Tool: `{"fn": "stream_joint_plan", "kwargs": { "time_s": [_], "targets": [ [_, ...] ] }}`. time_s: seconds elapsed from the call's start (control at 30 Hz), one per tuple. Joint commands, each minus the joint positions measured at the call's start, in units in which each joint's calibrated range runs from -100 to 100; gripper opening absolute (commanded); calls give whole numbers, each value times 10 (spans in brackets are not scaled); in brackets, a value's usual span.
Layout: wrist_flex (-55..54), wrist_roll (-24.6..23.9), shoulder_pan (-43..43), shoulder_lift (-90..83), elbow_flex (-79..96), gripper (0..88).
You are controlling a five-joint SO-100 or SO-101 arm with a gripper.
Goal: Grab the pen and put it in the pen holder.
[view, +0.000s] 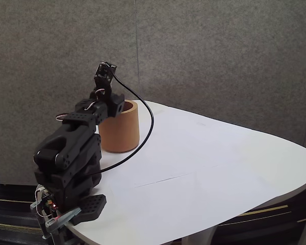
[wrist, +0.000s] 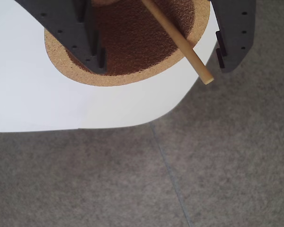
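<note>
The pen holder (view: 121, 131) is an orange-brown cork-like cup standing at the table's back left corner in the fixed view. My gripper (view: 113, 106) hangs right over its mouth. From the wrist view I look down into the pen holder (wrist: 66, 59). The tan pen (wrist: 184, 48) slants across its inside, and the pen's end sticks out past the rim at the right. My gripper (wrist: 162, 65) is open, its dark fingers (wrist: 87, 40) wide apart on either side of the pen and not touching it.
A black cable (view: 147, 130) loops from the wrist camera down past the cup onto the white table (view: 204, 173). The cup stands close to the table's rounded edge (wrist: 132, 124). A grey wall (view: 219, 56) is behind.
</note>
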Motion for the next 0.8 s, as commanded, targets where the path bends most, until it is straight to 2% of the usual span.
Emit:
{"fn": "stream_joint_plan", "kwargs": {
  "time_s": [0.0,0.27,0.47,0.67,0.77],
  "targets": [
    [-10,3,-3,-5,-4,337],
    [-7,-1,-65,-5,-127,337],
    [-3,-2,-58,4,-273,337],
    [42,-72,-16,5,-354,336],
    [108,-144,55,5,-371,334]
  ]
}}
